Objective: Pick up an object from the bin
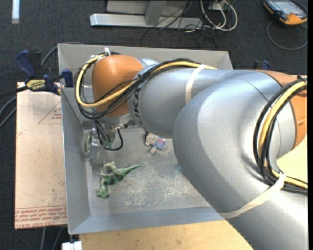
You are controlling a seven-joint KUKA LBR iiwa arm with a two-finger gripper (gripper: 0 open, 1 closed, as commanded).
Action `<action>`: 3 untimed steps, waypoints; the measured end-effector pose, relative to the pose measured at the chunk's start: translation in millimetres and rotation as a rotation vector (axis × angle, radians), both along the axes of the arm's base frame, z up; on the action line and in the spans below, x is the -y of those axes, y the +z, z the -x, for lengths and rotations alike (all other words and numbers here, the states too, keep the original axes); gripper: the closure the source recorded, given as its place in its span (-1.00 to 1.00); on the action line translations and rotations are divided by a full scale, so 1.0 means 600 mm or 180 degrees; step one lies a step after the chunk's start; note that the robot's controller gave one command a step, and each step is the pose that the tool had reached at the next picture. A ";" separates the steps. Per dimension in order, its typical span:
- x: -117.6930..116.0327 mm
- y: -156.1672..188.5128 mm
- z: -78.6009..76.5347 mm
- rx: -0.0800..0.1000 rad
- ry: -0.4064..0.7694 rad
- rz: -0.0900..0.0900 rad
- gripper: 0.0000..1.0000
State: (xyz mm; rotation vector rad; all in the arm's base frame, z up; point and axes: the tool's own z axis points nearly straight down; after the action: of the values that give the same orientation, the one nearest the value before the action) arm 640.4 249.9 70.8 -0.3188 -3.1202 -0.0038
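Down by the left wall of the grey metal bin (76,195), the gripper (93,145) hangs beneath a smooth, rounded orange wrist cover (115,80) looped with yellow and black cables (78,88). Whether it is open or closed I cannot tell. Just below it, on the scuffed, speckled floor, lies a green toy dinosaur (113,176) with its thin tail pointing right. A small pale figure (155,143) sits further right, beside the arm.

Loose cables (218,20), orange handheld device (287,10)
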 end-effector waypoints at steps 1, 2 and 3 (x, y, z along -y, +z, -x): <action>0.000 0.014 0.000 0.0002 -0.0002 -0.0001 1.00; 0.001 0.031 0.000 0.0003 -0.0003 -0.0002 1.00; 0.000 0.047 -0.001 0.0010 -0.0004 -0.0005 1.00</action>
State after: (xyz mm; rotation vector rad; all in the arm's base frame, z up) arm 641.1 249.6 99.0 -0.3211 -3.1230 -0.0070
